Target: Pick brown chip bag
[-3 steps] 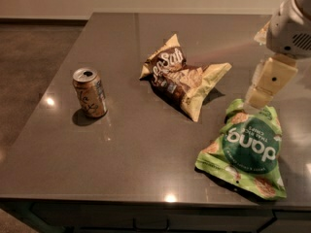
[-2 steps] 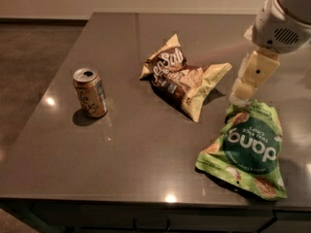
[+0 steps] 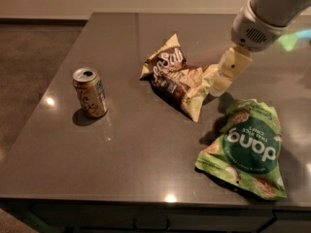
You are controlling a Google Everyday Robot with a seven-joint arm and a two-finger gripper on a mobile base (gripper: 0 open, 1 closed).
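Note:
The brown chip bag point(image 3: 177, 79), dark brown and pale yellow with white script lettering, lies crumpled on the grey table point(image 3: 121, 144) near its middle. My gripper point(image 3: 221, 84) hangs from the white arm at the upper right. It is just at the bag's right corner, well above the table, between the brown bag and the green bag. It holds nothing that I can see.
A bright green "dang" bag point(image 3: 248, 147) lies at the front right. A tan drink can point(image 3: 90, 92) stands upright at the left. The table's front edge runs along the bottom and its left edge drops to the floor.
My arm and gripper have moved left, from above the green bag to the right corner of the brown chip bag. The bags and the can have not moved.

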